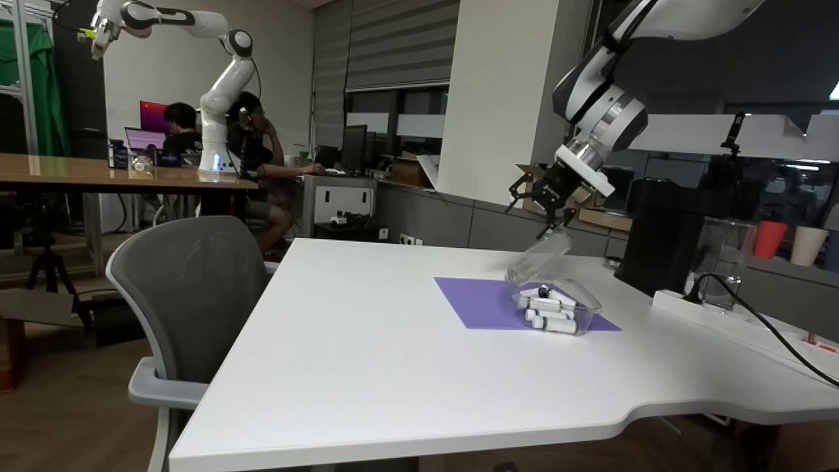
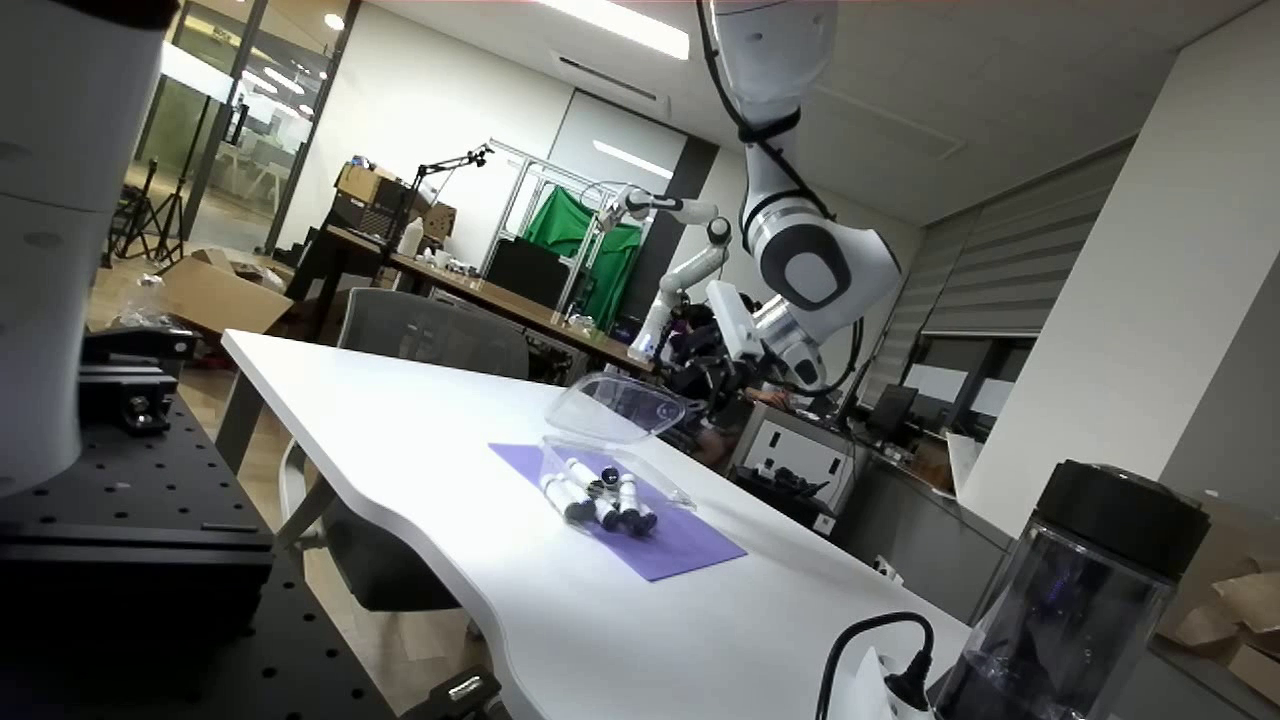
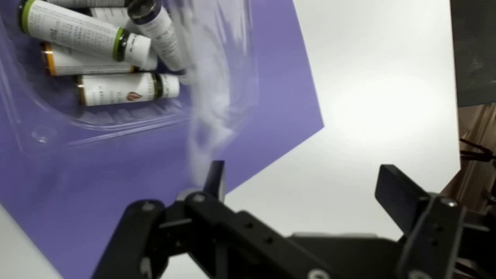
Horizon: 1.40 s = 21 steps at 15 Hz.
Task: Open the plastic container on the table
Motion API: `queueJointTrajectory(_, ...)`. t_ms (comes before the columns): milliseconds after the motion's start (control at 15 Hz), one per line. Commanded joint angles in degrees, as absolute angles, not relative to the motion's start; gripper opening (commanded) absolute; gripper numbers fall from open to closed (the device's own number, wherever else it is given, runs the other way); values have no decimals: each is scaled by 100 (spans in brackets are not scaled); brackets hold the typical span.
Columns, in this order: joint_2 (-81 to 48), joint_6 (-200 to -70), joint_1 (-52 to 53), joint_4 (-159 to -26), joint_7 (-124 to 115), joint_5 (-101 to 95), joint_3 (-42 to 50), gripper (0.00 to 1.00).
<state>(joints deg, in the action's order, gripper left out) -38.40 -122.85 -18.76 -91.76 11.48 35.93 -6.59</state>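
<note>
The clear plastic container (image 1: 588,316) stands on the purple mat (image 1: 475,303) on the white table (image 1: 367,367), with several white bottles in it. It also shows in the other views (image 2: 668,487) (image 3: 128,131). Its clear lid (image 1: 541,255) is raised and tilted up along one side of the base, also seen in an exterior view (image 2: 615,408) and blurred in the wrist view (image 3: 211,77). My gripper (image 3: 303,172) is open, fingers wide apart with nothing between them. One finger is beside the lid's upper edge; I cannot tell if it touches. The gripper shows above the table (image 1: 528,219).
A white power strip (image 1: 741,328) with a black cable lies along the table's edge. A clear jar with a black lid (image 2: 1120,525) stands near it. A grey chair (image 1: 190,301) is at the table's side. A wooden desk (image 1: 118,174) is behind.
</note>
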Motion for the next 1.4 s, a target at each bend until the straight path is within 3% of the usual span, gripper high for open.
queueJointTrajectory(0, -3659, -11805, -1739, -8846, 1198, 3840, -695, 100)
queueJointTrajectory(333, -3603, -11240, -1431, -8729, 1233, 4333, -764, 100)
queueJointTrajectory(733, -3554, -11831, -838, -9026, 907, 2955, -47, 100)
queueJointTrajectory(1333, -3747, -12227, -1193, -9182, 145, 1283, 788, 100)
